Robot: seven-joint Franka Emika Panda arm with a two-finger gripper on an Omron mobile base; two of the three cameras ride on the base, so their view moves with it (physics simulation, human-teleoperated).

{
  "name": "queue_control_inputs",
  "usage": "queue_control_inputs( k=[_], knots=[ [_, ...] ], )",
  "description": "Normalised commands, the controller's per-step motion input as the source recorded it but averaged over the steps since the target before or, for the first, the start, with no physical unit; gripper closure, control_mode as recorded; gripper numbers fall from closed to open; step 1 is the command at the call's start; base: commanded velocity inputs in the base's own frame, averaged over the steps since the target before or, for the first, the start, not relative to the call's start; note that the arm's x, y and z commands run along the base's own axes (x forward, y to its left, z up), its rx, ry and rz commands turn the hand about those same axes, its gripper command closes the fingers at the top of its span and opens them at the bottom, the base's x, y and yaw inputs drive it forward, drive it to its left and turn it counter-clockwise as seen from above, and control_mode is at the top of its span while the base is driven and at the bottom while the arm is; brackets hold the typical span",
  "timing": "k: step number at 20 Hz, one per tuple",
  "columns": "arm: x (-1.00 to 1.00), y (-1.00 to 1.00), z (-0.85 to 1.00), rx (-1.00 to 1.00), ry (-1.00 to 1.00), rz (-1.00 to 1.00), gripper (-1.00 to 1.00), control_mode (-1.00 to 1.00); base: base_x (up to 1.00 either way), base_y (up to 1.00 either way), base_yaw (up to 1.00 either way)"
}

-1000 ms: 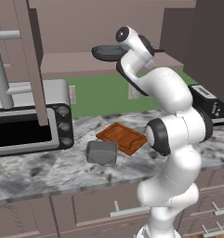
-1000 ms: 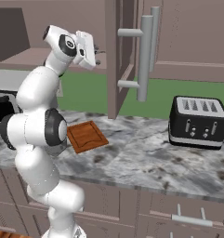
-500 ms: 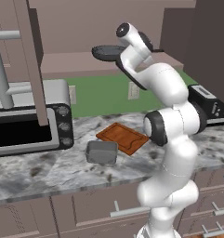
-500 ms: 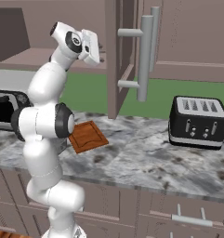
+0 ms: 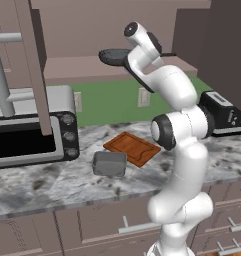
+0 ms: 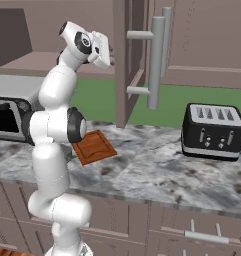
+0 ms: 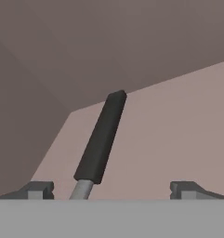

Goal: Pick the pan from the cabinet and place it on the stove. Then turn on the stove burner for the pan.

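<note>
The pan [image 5: 113, 56] is up in the open cabinet [image 5: 82, 70], dark and round, seen in the left base view just left of the robot's wrist, at the level of the cabinet shelf. Whether it rests on the shelf or is lifted a little, I cannot tell. In the hand view its handle [image 7: 101, 137] runs away from the camera, between the two finger tips, with a thin silver neck at the near end. The claw [image 7: 111, 189] is spread: the tips stand well apart, one on each side of the handle, and neither touches it.

The cabinet door [image 6: 123, 60] stands open, with its long silver bar handle [image 6: 156, 62] in the right base view. Another open door [image 5: 32, 65] is at the left in the left base view.

Below, on the bench [image 5: 52, 185], a brown cutting board [image 5: 132, 148] lies near the arm, and a small grey tin [image 5: 109, 164] sits just beside it, to the near left. A silver toaster oven [image 5: 29, 127] stands at the left of the bench. A black toaster [image 6: 213, 131] stands at the right, well apart from the board.
</note>
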Motion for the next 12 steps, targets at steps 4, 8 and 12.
queue_control_inputs(
  k=[4, 8, 12],
  knots=[
    [0.30, -0.06, -0.35, 0.00, 0.02, 0.00, -1.00, -1.00, 0.00, 0.00, 0.00],
    [0.31, -0.06, -0.37, 0.01, 0.01, 0.00, -1.00, -1.00, 0.00, 0.00, 0.00],
    [0.30, -0.05, -0.38, 0.01, 0.01, 0.00, -1.00, -1.00, 0.00, 0.00, 0.00]
  ],
)
